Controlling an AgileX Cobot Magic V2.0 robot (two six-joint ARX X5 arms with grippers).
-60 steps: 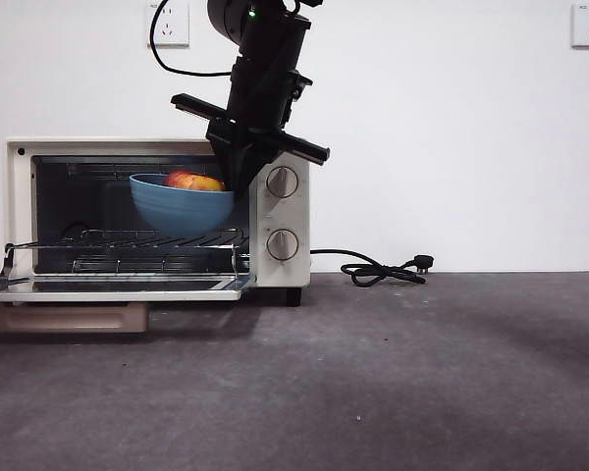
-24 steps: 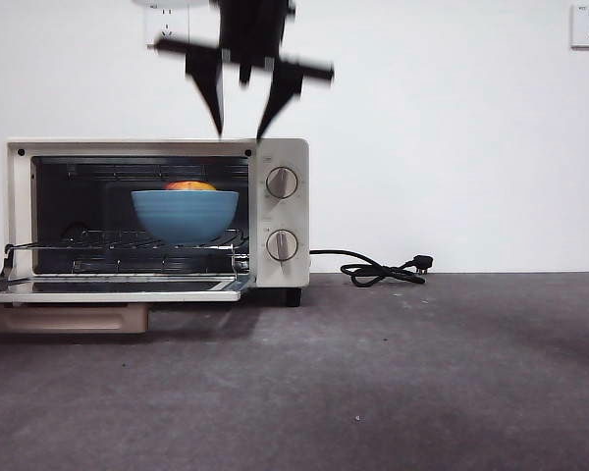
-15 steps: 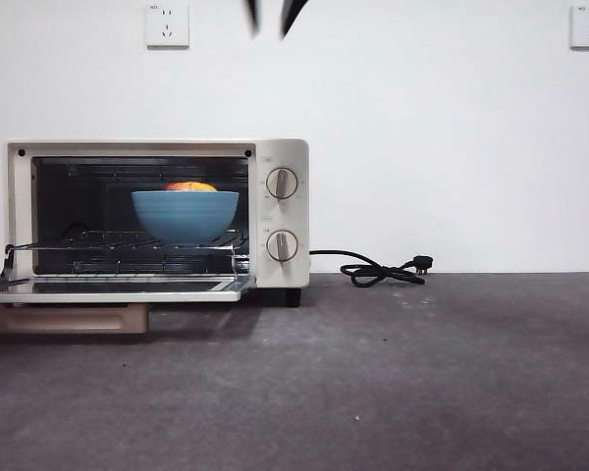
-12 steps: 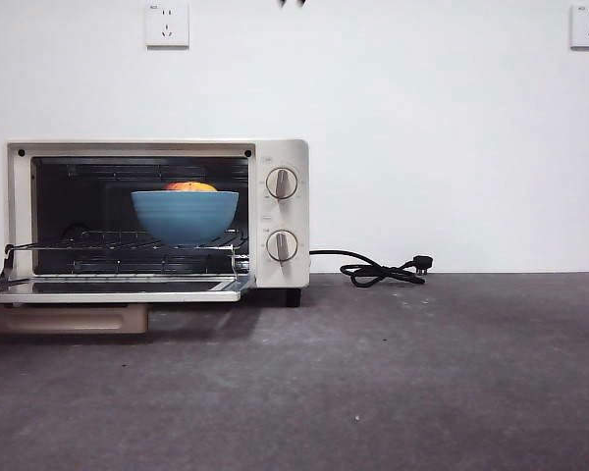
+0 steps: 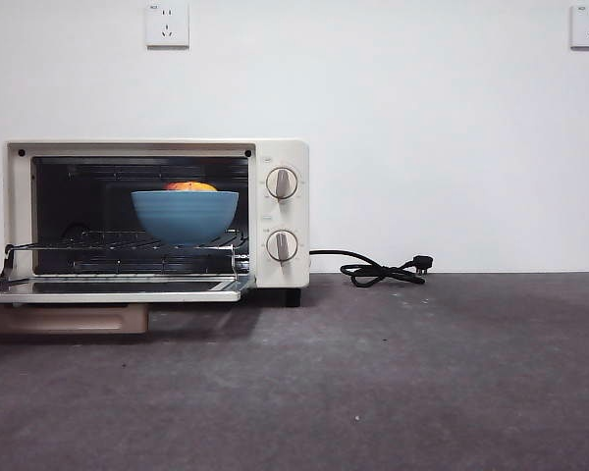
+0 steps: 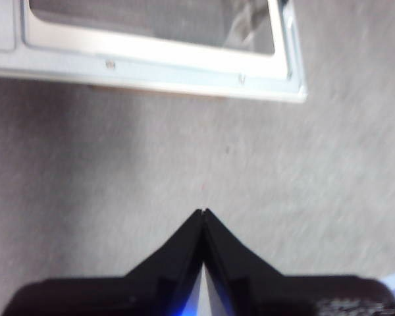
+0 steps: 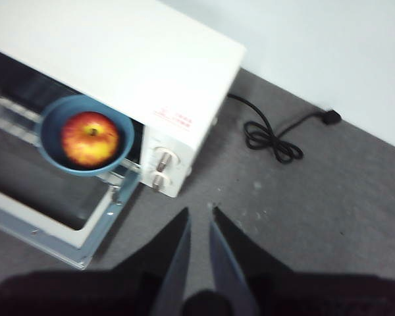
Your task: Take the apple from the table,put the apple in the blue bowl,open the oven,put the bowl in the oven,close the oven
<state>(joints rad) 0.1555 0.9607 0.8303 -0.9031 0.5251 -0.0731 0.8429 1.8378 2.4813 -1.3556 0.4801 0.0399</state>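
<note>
With oven [image 5: 157, 211] door down — blue bowl [image 5: 185, 214] upright on rack, apple [image 7: 89, 139] inside; left fingers [image 6: 203, 214] pressed together, right fingers [image 7: 184, 224] slightly spread.

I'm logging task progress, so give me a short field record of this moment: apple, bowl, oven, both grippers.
apple: inside the blue bowl
blue bowl: on the wire rack inside the oven
oven door: open, folded down flat
left gripper: shut, empty, above the table beside the door
right gripper: slightly open, empty, clear of the oven
remaining: close the door
</note>
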